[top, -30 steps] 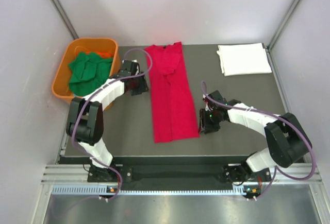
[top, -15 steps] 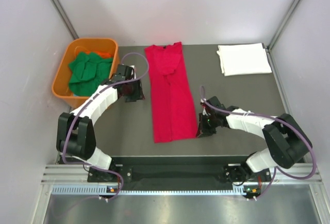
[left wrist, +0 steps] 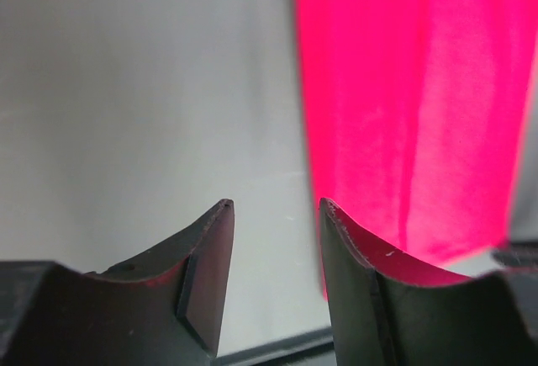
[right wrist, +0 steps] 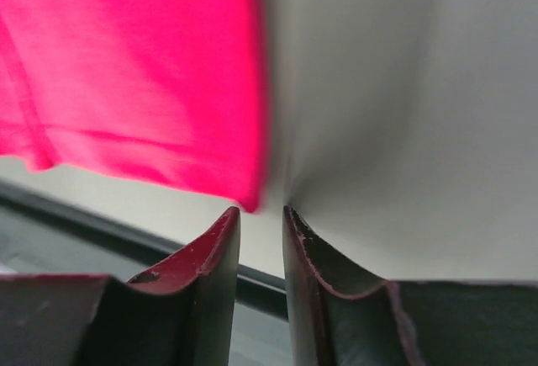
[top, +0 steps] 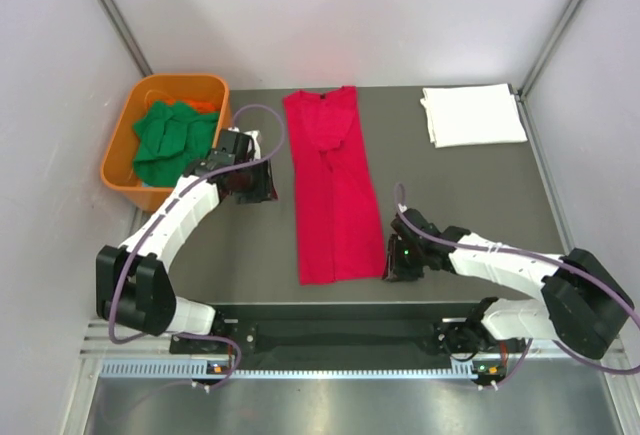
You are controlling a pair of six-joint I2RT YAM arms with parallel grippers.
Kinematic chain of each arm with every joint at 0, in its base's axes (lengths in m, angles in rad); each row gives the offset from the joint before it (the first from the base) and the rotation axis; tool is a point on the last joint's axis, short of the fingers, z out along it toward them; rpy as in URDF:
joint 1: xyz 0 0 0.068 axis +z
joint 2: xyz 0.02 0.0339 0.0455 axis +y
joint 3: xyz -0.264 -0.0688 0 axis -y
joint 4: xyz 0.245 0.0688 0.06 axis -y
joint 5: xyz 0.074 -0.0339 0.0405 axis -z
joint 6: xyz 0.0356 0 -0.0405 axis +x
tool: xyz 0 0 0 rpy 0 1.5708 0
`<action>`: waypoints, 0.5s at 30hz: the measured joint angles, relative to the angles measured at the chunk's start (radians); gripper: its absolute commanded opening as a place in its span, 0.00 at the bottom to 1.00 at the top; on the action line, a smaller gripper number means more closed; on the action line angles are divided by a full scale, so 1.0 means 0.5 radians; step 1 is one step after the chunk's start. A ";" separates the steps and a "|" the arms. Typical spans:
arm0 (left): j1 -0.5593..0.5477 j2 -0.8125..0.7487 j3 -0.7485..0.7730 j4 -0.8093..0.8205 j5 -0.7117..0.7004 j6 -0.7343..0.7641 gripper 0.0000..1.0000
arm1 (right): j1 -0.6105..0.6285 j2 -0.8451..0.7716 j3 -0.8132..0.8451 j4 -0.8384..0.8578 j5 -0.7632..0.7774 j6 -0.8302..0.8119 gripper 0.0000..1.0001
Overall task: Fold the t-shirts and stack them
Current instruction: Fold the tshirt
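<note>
The left gripper (left wrist: 274,206) hovers spread over the bench (left wrist: 143,88), the red t-shirt (left wrist: 403,88) just to its right. The right gripper (right wrist: 261,211) stands slightly parted, empty, the shirt's corner just beyond its tips.

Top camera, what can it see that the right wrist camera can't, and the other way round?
Only the top view shows the orange tub with green shirts in it, the folded white shirt and the left hand. Only the right wrist view shows, close up, the fingers of the right hand a little apart, nothing between them, just short of the red shirt's corner. Both show the red shirt lying on the table.
</note>
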 measured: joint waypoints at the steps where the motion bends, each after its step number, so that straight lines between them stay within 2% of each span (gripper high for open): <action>1: -0.008 -0.030 -0.030 0.019 0.054 -0.015 0.50 | 0.002 -0.008 0.021 -0.064 0.048 -0.001 0.28; 7: -0.049 -0.108 -0.325 0.156 0.285 -0.169 0.51 | 0.011 -0.009 0.288 -0.401 0.308 -0.038 0.25; 11: -0.060 -0.111 -0.580 0.287 0.397 -0.315 0.51 | 0.031 0.027 0.425 -0.430 0.383 -0.092 0.22; 15: -0.097 -0.106 -0.704 0.391 0.438 -0.413 0.51 | 0.085 0.115 0.478 -0.446 0.426 -0.147 0.21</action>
